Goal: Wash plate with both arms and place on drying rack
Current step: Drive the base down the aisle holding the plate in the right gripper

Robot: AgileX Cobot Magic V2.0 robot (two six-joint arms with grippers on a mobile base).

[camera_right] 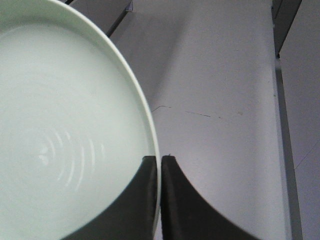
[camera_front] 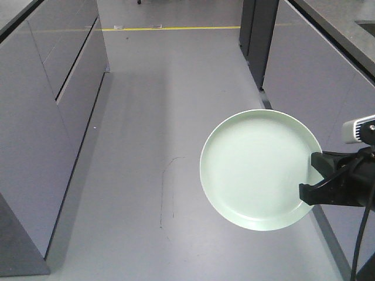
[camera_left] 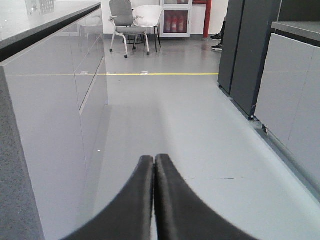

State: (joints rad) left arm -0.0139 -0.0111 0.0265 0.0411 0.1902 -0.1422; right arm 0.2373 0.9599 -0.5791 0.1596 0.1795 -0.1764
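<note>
right wrist view: your right gripper (camera_right: 160,165) is pinching the pale green plate (camera_right: 65,125) by its rim; your left gripper (camera_left: 153,164) is pressing together.

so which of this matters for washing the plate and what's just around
For the job: pale mint-green round plate, black right gripper pinching its rim, black left gripper, shut.
Just around: grey office chair, white chair, yellow floor line, grey cabinets.

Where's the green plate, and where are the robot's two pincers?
plate (camera_front: 261,170): front-facing view, middle of its face.
right gripper (camera_right: 160,161): right wrist view, between fingertips clamping the plate's rim.
left gripper (camera_left: 153,159): left wrist view, between its closed fingertips.
</note>
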